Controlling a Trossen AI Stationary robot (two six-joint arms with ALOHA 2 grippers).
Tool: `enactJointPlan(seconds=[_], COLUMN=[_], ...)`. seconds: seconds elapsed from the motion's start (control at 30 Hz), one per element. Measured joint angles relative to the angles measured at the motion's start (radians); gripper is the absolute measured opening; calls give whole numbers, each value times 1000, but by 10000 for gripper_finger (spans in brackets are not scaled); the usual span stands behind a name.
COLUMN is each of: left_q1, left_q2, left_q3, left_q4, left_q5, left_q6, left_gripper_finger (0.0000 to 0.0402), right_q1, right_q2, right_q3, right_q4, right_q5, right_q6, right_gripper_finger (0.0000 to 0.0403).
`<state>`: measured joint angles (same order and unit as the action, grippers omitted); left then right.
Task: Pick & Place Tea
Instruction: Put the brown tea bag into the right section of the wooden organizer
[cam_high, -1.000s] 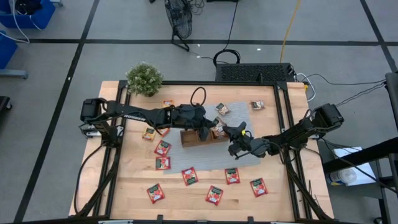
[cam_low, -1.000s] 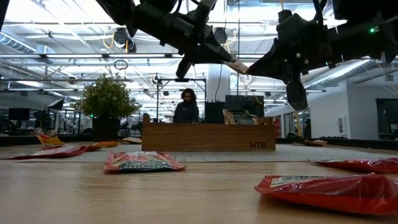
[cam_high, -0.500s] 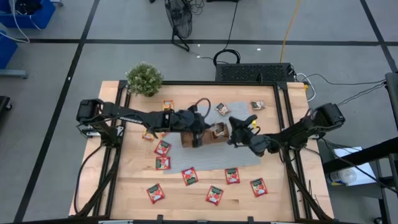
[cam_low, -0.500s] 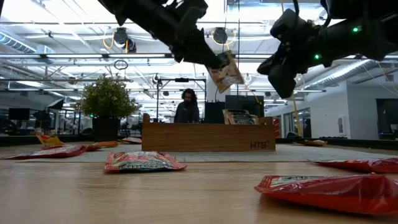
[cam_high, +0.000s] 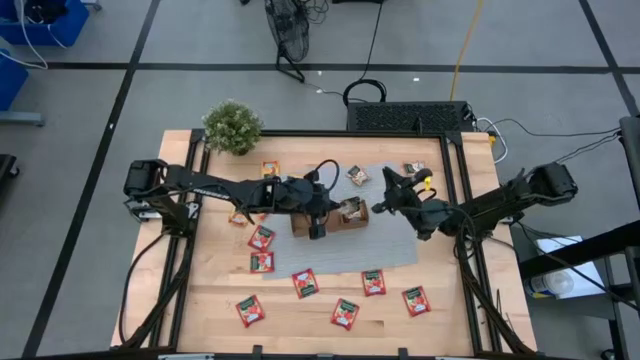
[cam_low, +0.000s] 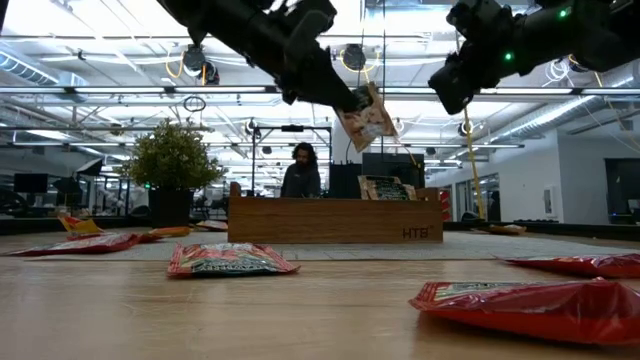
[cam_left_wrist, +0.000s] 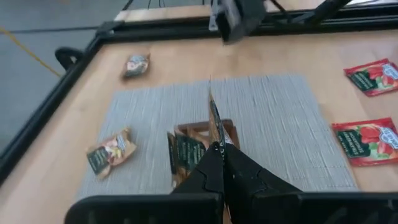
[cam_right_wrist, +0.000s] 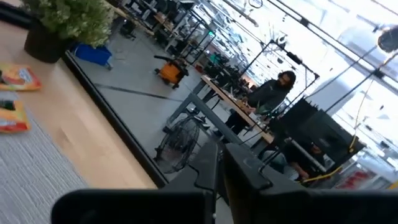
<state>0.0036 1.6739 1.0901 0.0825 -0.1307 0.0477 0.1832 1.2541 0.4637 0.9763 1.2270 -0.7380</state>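
we saw the left gripper (cam_high: 317, 231) near the centre of the high view, above the middle of the wooden tray (cam_high: 300, 222), its fingers (cam_left_wrist: 214, 163) pinched shut on a grey-brown sachet (cam_low: 366, 115). in the low view that sachet hung tilted in the air, clear above the tray's top edge (cam_low: 335, 220). in the left wrist view the held sachet (cam_left_wrist: 214, 123) showed edge-on, rising from the closed fingertips over the grey mat (cam_left_wrist: 273, 124).

the right gripper (cam_high: 380, 205) sat right of centre in the high view, raised over the mat just beside the tray's right end; in the low view it hung at the upper right (cam_low: 447, 85). its fingers (cam_right_wrist: 211, 165) looked closed with nothing between them in the right wrist view, though we could not be fully sure from that angle.

another grey-brown sachet (cam_high: 351, 209) stood in the tray, and two more lay flat, one on the mat and one on the bare wood, toward the top of the high view (cam_high: 358, 176) (cam_high: 414, 169). red sachets (cam_high: 304, 283) were scattered across the lower part of the wooden surface (cam_high: 215, 280), with orange-yellow sachets (cam_high: 270, 168) to the upper left of the tray. the potted plant (cam_high: 232, 126) stood at the upper left corner. a person (cam_low: 299, 172) was in the room behind the tray in the low view.
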Motion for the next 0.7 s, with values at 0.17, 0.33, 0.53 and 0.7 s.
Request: enactJointPlan(seconds=[0.17,0.33,0.53,0.7], left_q1=[3,2,3,3], left_q2=[93,264,385,381], left_q3=[63,291,494,537], left_q4=[-36,-306,-487,-494], left_q5=[30,12,-2,-1], left_q6=[-24,-2,65,104], left_gripper_finger=[2,1,1,1], right_q1=[-24,-43,-37,-12], right_q2=[-66,-136,-199,-231], right_q3=[0,0,0,0], right_q4=[-108,-293,-497,-604], right_q5=[-119,-312,-340,-341], right_q6=[118,299,404,464], right_gripper_finger=[11,3,1,1])
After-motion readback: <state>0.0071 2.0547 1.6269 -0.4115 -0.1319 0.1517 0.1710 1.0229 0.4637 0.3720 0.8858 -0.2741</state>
